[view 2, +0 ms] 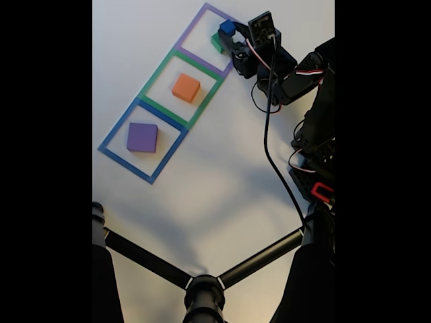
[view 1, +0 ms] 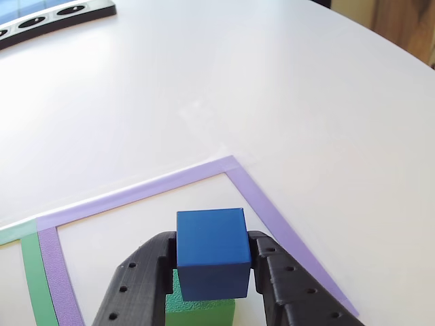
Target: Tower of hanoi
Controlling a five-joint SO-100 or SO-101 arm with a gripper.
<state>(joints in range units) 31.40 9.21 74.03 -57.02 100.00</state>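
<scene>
Right now my gripper (view 1: 212, 261) is clamped on the blue cube (view 1: 211, 252), one black finger pressed against each side of it. Other view: the cube sits directly over the green block (view 1: 201, 309), whose top pokes out just below it at the bottom edge. Cannot tell from here if blue rests on green or hangs just above it. Both are inside the purple tape square (view 1: 265, 204), whose far corner shows ahead of the cube on the white table (view 1: 272, 81). Green tape (view 1: 30, 272) runs next to the purple strip at lower left. A dark strip with oval holes (view 1: 54, 15) lies at the top left edge, well apart from everything.

Fixed view: three tape squares in a diagonal row. Purple tape square (view 2: 195, 30) at the top, holding the blue cube (view 2: 227, 27) and green block (view 2: 217, 42), with my gripper (view 2: 231, 37) reaching in from the right. Middle green tape square (view 2: 156, 75) holds an orange block (view 2: 186, 87), centred, flat on the table. Bottom blue tape square (view 2: 114, 138) holds a purple block (view 2: 142, 137), also flat and centred. My arm (view 2: 296, 74) with its cables comes in from the right side. A black tripod-like stand (view 2: 202, 289) spreads across the bottom, clear of the squares.
</scene>
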